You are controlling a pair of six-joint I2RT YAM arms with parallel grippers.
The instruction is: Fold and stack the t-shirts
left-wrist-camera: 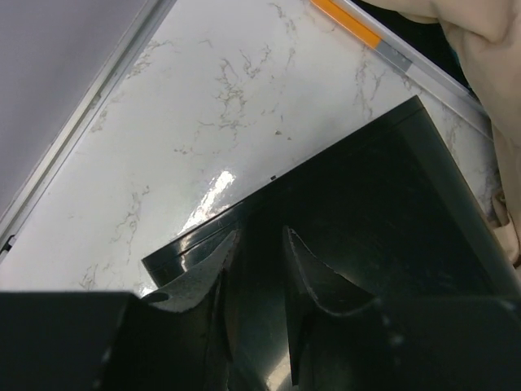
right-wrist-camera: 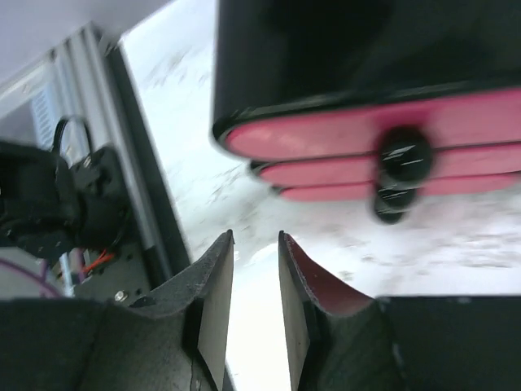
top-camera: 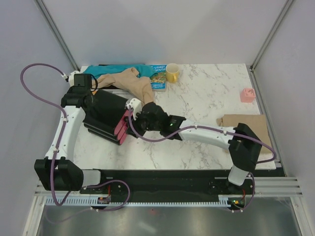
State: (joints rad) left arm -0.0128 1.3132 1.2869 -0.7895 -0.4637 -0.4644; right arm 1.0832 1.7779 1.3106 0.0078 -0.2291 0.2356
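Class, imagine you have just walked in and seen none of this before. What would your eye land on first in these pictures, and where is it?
The black drawer unit with pink fronts, left of the table's middle, stands out most, with both arms bent toward it. Behind it a tan shirt sprawls partly over a teal cloth, near a yellow mug. A second tan shirt lies flat at the right edge.
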